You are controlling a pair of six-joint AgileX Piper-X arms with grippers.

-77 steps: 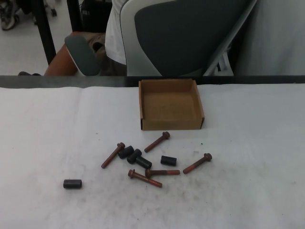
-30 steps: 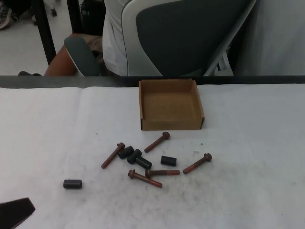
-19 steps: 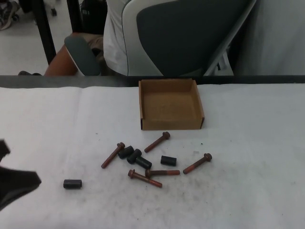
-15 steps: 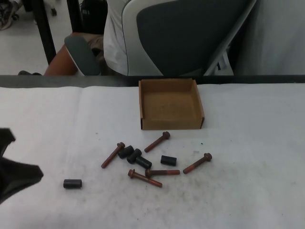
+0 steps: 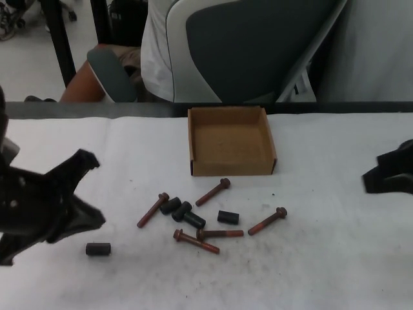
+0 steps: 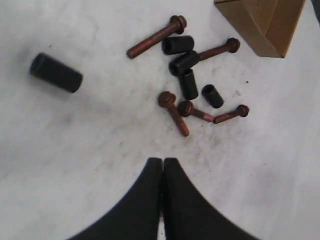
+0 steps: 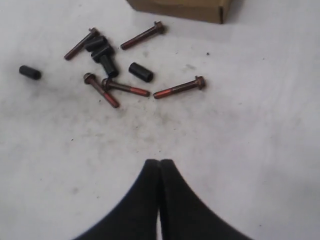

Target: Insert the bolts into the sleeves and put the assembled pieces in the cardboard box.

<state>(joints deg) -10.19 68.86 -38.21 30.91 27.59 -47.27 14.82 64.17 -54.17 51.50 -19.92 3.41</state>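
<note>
At the middle of the high view I have the box (image 5: 231, 169) sitting on the table (image 5: 322, 271), its open top towards the camera and its brown floor showing. Just below it in the frame, five bolts (image 5: 213, 192) and four sleeves (image 5: 228, 217) lie loose in a cluster, and no bolt is in a sleeve yet. Three of those sleeves touch one another, between the leftmost bolt (image 5: 153, 210) and the one nearest the box. The fourth lies slightly to their right, just above two bolts that touch near their heads. The fifth bolt (image 5: 267, 221) lies at the right of the cluster.

A lone sleeve (image 5: 98, 248) sits at lower left, well apart from the rest and just beside my left arm (image 5: 39, 206), which stands at the left edge of the frame. My right arm (image 5: 390, 174) is at the right edge, well apart from the parts.

My left claw (image 6: 162, 165) is closed, fingers pressed together with nothing between them, over bare table with the cluster ahead of it. My right claw (image 7: 159, 165) is closed and empty in the same way, also above bare table facing the cluster.
</note>
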